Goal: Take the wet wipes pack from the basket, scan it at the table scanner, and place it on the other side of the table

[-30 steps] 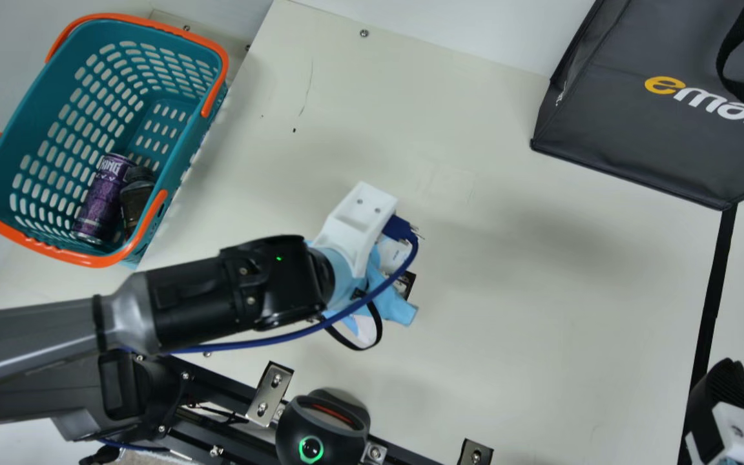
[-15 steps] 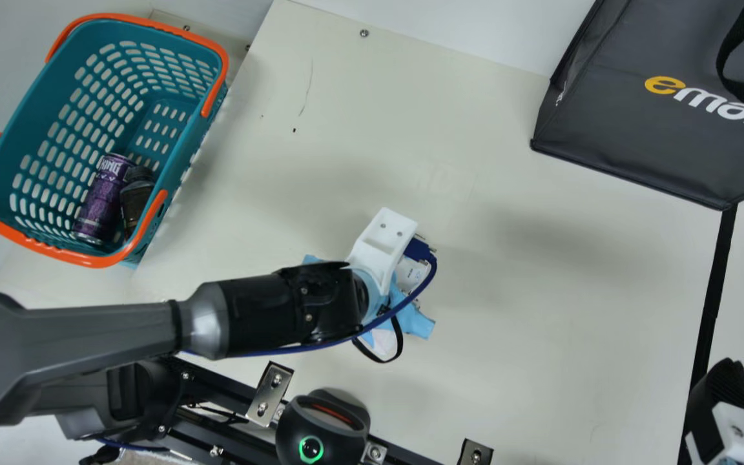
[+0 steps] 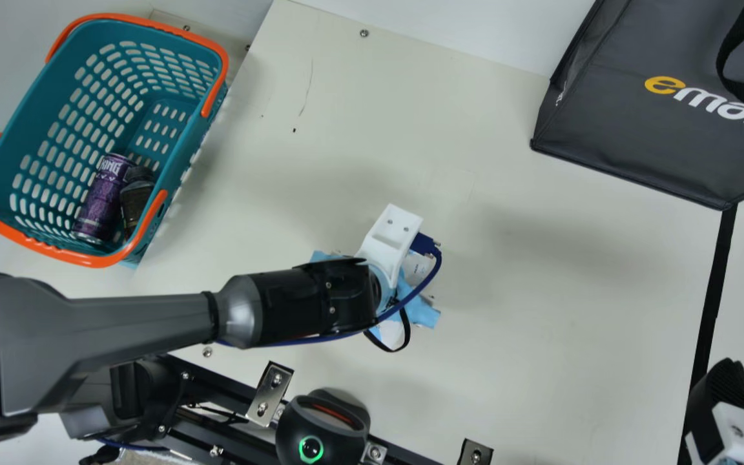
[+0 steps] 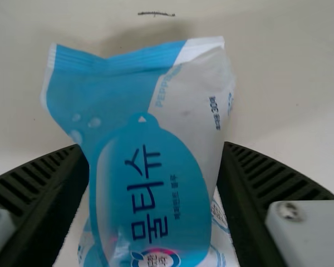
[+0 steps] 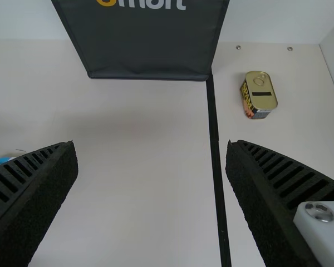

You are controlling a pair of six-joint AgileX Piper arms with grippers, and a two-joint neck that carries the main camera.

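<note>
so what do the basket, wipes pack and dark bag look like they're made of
The basket looks like moulded plastic, smooth, with slots through its walls. The wipes pack seems thin, shiny plastic film, creased with a crimped end. The dark bag is matte, perhaps coated fabric, going by its seamed edges and webbing strap.

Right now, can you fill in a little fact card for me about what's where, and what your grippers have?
wipes: between left gripper's fingers
left gripper: opening around wipes
right gripper: open, nothing held
basket: purple can, dark bottle
scanner: table's near edge
tin: across black strip from wipes
scanned yet: can't tell
</note>
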